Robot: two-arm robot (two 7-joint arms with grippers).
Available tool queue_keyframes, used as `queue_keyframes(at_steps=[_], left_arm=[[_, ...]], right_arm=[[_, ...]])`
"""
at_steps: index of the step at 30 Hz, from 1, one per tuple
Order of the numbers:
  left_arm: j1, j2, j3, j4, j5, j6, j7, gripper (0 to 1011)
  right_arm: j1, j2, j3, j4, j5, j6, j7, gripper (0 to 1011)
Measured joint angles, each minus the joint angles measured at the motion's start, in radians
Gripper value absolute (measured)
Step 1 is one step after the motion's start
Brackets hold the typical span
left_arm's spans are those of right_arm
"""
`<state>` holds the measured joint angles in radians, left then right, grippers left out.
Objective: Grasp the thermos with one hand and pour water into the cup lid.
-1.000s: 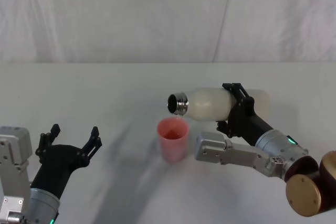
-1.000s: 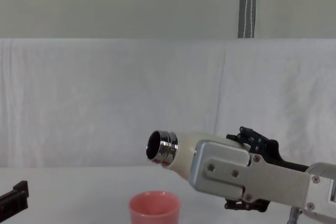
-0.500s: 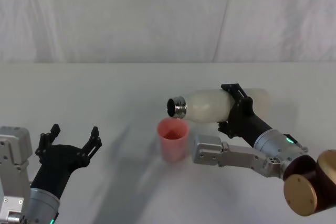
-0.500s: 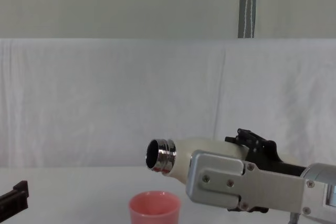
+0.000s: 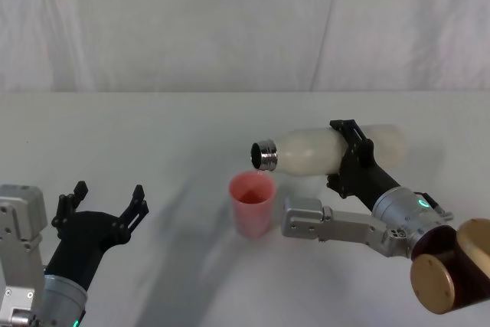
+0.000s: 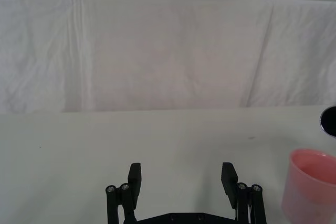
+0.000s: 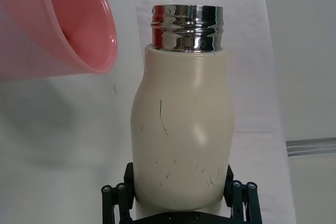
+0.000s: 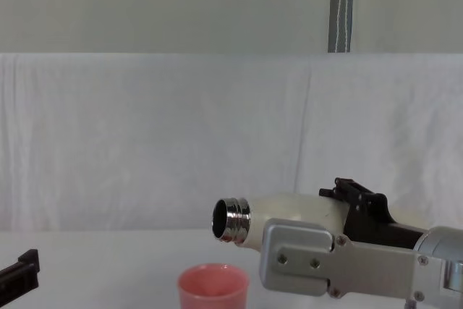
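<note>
The cream-white thermos (image 5: 314, 151) lies nearly horizontal in the air, its chrome neck (image 5: 266, 155) pointing left and slightly down over the rim of the pink cup lid (image 5: 252, 203). My right gripper (image 5: 348, 160) holds the thermos body, seen from behind in the right wrist view (image 7: 181, 198). The thermos (image 8: 289, 211) hangs just above and right of the cup lid (image 8: 213, 289) in the chest view. The cup lid stands upright on the table. My left gripper (image 5: 103, 204) rests open at the near left, away from both, its fingers (image 6: 134, 179) empty.
The white table (image 5: 153, 135) stretches around the cup lid, with a white cloth backdrop (image 5: 230, 21) behind. A grey pole (image 8: 340, 5) rises beyond the backdrop. The right forearm (image 5: 337, 223) lies low just right of the cup lid.
The thermos has shifted slightly right and its neck has dropped closer to the cup lid's rim. The left gripper has stayed still.
</note>
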<state>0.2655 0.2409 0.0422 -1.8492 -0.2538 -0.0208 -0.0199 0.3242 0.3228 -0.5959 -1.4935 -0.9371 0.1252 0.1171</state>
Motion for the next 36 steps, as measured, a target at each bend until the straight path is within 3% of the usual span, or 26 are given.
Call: queue_keyframes(at_steps=[36], left_arm=[[0.000, 0.000, 0.000, 0.000, 0.000, 0.000, 0.000, 1001]], right_arm=[[0.022, 0.032, -0.026, -0.008, -0.069, 0.009, 0.029, 962]])
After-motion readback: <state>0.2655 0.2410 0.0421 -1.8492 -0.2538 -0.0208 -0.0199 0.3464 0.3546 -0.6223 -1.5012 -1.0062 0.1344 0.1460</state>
